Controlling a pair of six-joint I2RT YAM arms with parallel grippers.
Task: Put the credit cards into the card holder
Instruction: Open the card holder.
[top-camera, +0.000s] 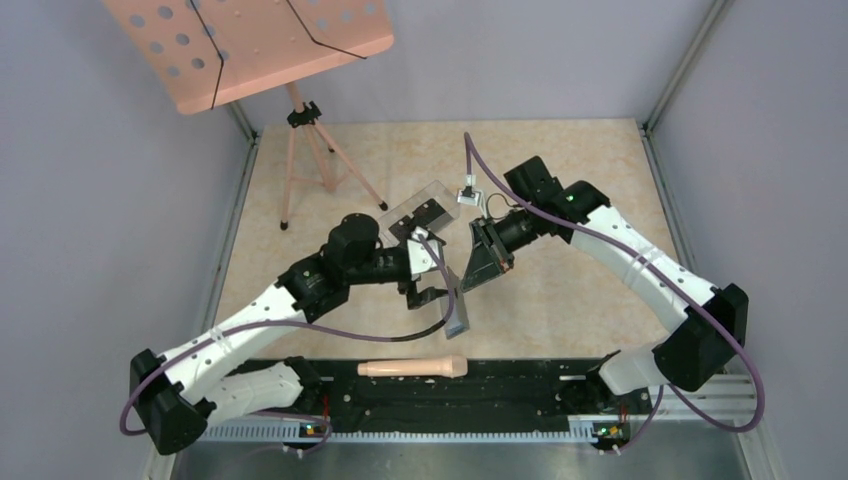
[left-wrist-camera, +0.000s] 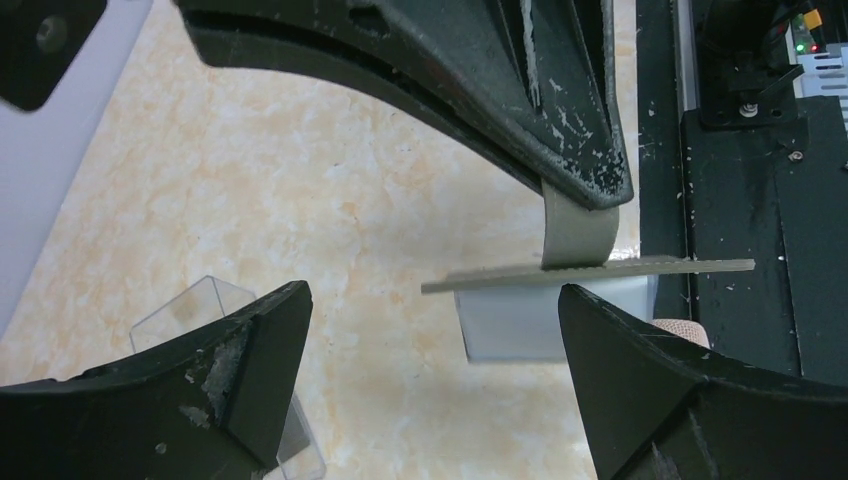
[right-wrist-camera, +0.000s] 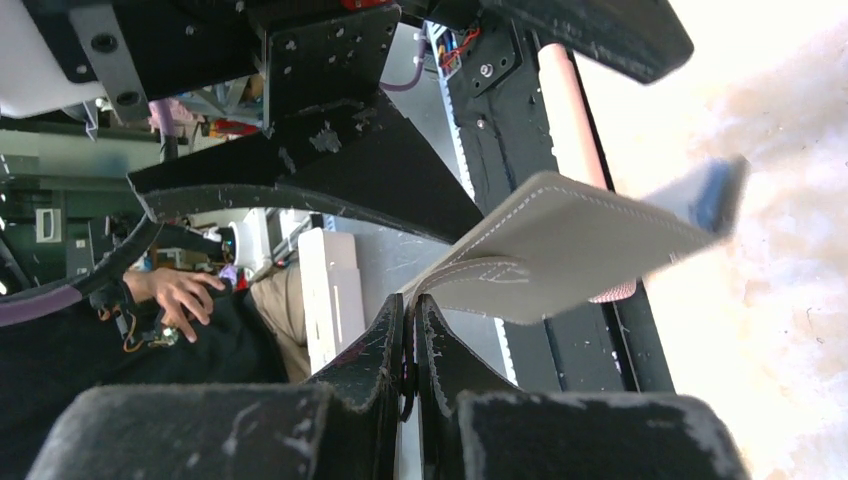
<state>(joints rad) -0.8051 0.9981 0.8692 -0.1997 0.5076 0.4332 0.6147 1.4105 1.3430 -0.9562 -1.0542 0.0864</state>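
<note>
Right tool (right-wrist-camera: 411, 303) pinches card holder (right-wrist-camera: 570, 235); contents hidden.

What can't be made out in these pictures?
- Flat gray folding wallet: inside unseen; right wrist view shows its outside, far end blurred.
- Thin black credit cards: top view, too small to pick out.
- Clear plastic box: left wrist view, partly covered by left gripper finger.

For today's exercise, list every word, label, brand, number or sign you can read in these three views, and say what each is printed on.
No text can be read in any view.
The card holder, the clear box and the music stand show no print.
Any marking on the small lit board is too small to read.
</note>
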